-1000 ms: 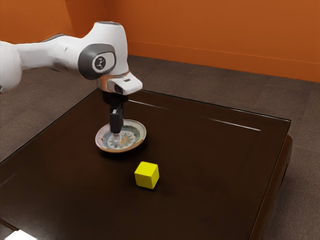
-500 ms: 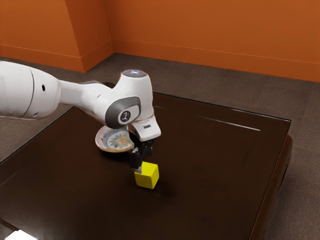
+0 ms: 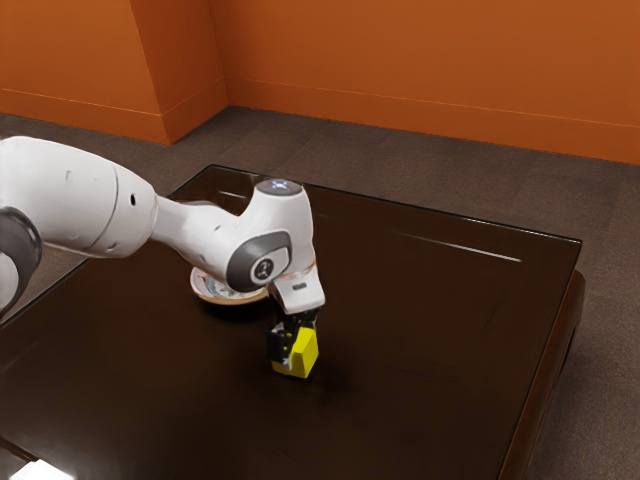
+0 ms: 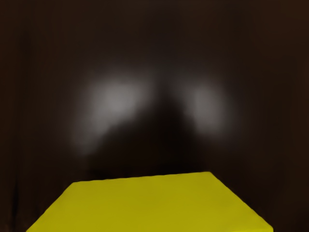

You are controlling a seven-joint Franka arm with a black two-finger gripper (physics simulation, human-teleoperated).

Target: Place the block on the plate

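The dark worktop (image 3: 430,345) bears everything here, and its polished surface may let the block slide if it is nudged unevenly. Over it reaches the white arm (image 3: 90,205), bent down in front of part of the plate. A low sideways swing from here could knock the plate's edge, so the carry probably wants a clear lift first.

The plate (image 3: 225,298) sits on the worktop, near the block but apart from it. Its raised rim could catch the block's underside and tip it if the block arrives low or is let go off-centre.

The black pincer (image 3: 296,352) is down at the block, overlapping it in the exterior view. Whether it stands wide or narrow, or has a grip yet, I cannot tell. Lifting before the hold is firm would likely leave the block behind or let it twist loose.

The yellow block (image 3: 306,355), smallest of all, is at the pincer, off the plate; the placing is still to be done.
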